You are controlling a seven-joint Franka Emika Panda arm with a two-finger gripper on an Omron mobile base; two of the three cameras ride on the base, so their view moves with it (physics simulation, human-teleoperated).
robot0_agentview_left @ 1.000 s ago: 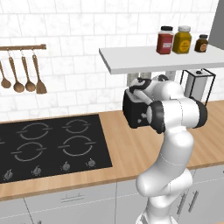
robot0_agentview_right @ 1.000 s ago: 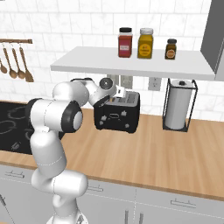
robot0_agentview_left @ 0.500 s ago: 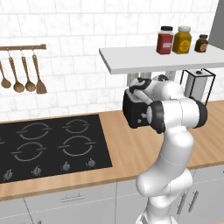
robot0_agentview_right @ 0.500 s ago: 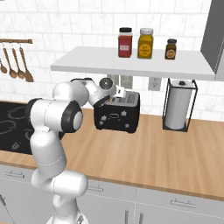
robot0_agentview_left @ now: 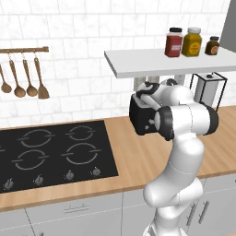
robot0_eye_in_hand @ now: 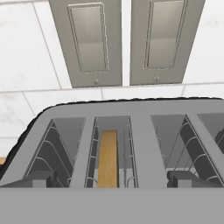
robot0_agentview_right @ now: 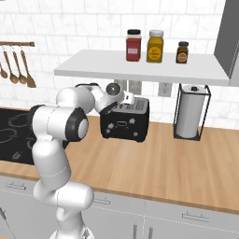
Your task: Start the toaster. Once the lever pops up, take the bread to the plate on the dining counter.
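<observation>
The black toaster [robot0_agentview_right: 125, 124] with a silver slotted top stands on the wood worktop against the tiled wall, also seen behind my arm as the toaster [robot0_agentview_left: 139, 119]. In the hand view I look down into the toaster [robot0_eye_in_hand: 140, 131] slots, and the bread [robot0_eye_in_hand: 107, 158], a brown slice, sits edge-up deep in the second slot from the left. My gripper [robot0_agentview_right: 130, 99] hovers just above the toaster's top, open wide with nothing between its fingers; the gripper [robot0_eye_in_hand: 113, 180] tips straddle the slots. The lever cannot be made out. The plate and dining counter are out of view.
A shelf [robot0_agentview_right: 140, 70] with three jars hangs low over the toaster. A paper-towel holder [robot0_agentview_right: 190, 112] stands to its right, a black hob [robot0_agentview_left: 50, 154] to its left. Wooden spoons [robot0_agentview_left: 25, 83] hang on the wall. Two wall switches [robot0_eye_in_hand: 127, 41] sit behind the toaster.
</observation>
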